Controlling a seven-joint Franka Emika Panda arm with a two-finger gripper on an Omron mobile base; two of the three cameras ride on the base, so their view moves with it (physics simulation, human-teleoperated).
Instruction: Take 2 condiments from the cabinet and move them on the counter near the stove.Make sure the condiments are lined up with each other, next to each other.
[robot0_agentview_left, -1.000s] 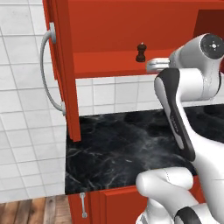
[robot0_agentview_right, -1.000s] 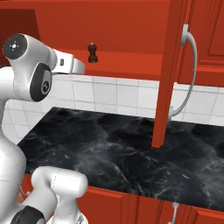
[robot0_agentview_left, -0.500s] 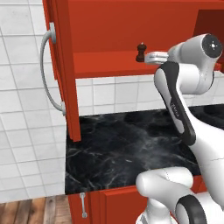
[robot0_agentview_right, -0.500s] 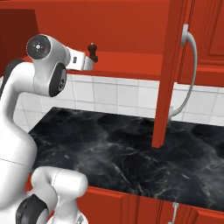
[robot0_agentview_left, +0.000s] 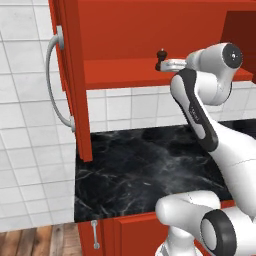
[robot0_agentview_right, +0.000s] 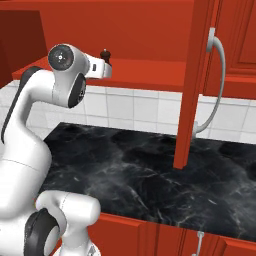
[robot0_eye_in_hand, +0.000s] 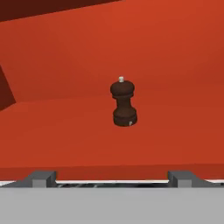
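A squat dark-brown shaker (robot0_eye_in_hand: 123, 103), one of the condiments, stands upright on the red inner shelf (robot0_agentview_left: 120, 72) of the open wall cabinet (robot0_agentview_right: 150, 30). It is also seen as the shaker (robot0_agentview_left: 161, 58) and the shaker (robot0_agentview_right: 105, 54) in the base views. My gripper (robot0_eye_in_hand: 112, 179) is open at the shelf's front edge and points at the shaker, a short way off it. Nothing lies between its fingertips (robot0_eye_in_hand: 41, 178). In the base views the gripper (robot0_agentview_left: 168, 64) and gripper (robot0_agentview_right: 106, 68) sit level with the shelf. The black counter (robot0_agentview_left: 135, 170) lies below. The stove is out of view.
The cabinet door (robot0_agentview_left: 70, 75) hangs open, with its curved silver handle (robot0_agentview_left: 52, 75) reaching down over the counter's left part. From the right side the door (robot0_agentview_right: 194, 85) stands between the arm and the right wall units. White tiles (robot0_agentview_left: 125, 107) back the counter. Red base cabinets (robot0_agentview_right: 165, 235) sit under the slab.
The arm has lifted and pushed the hand up and forward to shelf height, closer to the shaker. The jaws have stayed open and the shaker has not moved.
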